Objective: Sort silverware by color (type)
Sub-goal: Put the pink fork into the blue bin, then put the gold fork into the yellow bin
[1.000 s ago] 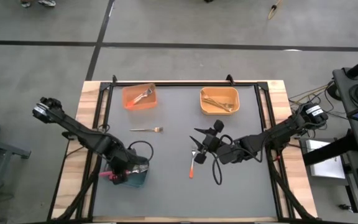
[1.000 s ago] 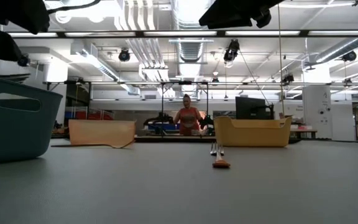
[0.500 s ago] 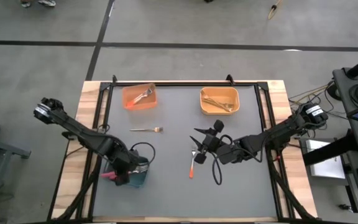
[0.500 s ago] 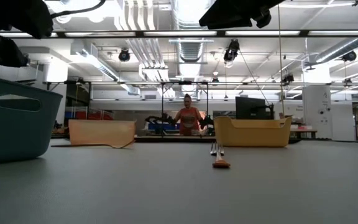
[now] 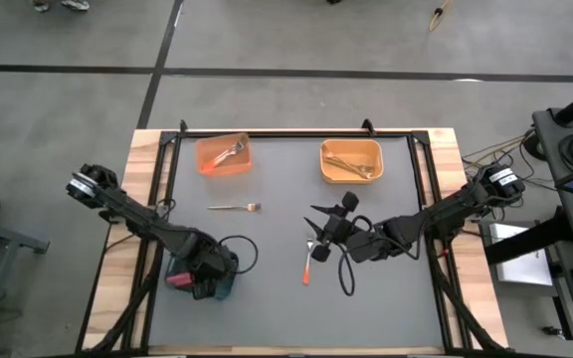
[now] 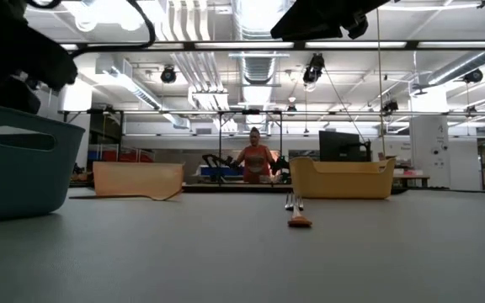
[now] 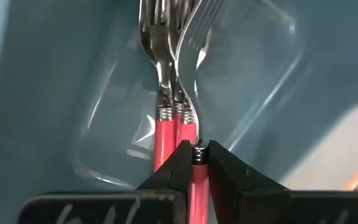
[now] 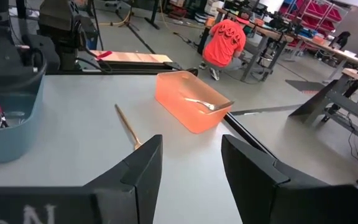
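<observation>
Overhead, table-level, two wrist views

surface: grey table (image 5: 277, 298) | on it: orange bin (image 5: 223, 154), yellow-orange bin (image 5: 350, 160), teal bin (image 6: 19, 160), gold fork (image 5: 235, 207), orange-handled fork (image 5: 308, 261)

Lighting even and bright, supplied by ceiling strip lights (image 6: 251, 46) in the low view. Tabletop (image 5: 277, 229) matte, shadows faint. Glare streaks on teal bin (image 7: 260, 74) interior. Near fingers (image 8: 138, 171) soft-focused.
</observation>
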Controlling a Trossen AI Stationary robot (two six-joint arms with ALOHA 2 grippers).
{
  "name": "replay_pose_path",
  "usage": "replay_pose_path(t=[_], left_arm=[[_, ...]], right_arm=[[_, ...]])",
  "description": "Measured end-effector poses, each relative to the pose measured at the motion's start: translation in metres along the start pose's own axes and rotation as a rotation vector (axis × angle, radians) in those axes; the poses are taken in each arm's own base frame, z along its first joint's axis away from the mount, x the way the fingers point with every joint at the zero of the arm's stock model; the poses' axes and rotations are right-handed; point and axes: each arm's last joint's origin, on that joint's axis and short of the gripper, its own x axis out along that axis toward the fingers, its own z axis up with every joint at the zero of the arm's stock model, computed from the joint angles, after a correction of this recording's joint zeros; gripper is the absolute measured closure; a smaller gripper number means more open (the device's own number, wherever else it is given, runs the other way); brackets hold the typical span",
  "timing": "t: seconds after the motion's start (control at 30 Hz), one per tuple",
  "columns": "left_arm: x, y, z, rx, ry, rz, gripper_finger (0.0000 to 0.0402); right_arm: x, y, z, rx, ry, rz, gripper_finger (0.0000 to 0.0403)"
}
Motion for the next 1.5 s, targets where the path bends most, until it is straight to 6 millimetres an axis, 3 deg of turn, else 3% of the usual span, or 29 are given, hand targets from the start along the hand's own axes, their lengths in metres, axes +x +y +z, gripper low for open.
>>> replay_pose_path(t=[0.4,1.1,1.5], left_arm=[[0.012,-0.001,0.005,0.008,0.019,0.058,0.0341],[-0.008,-0.009,0.01,0.005,-0.083,0.101,0.0319],[-0.011,-0.002,0.003,0.034,-0.034,0.157,0.0239]], right_arm=[[0.0,0.0,0.0,-0.003,0.002,0.0,0.0246],[0.003,-0.003,0.0,0.003,0.003,-0.016,0.0252],[0.003,-0.003,0.003,0.009,-0.003,-0.016,0.0248]])
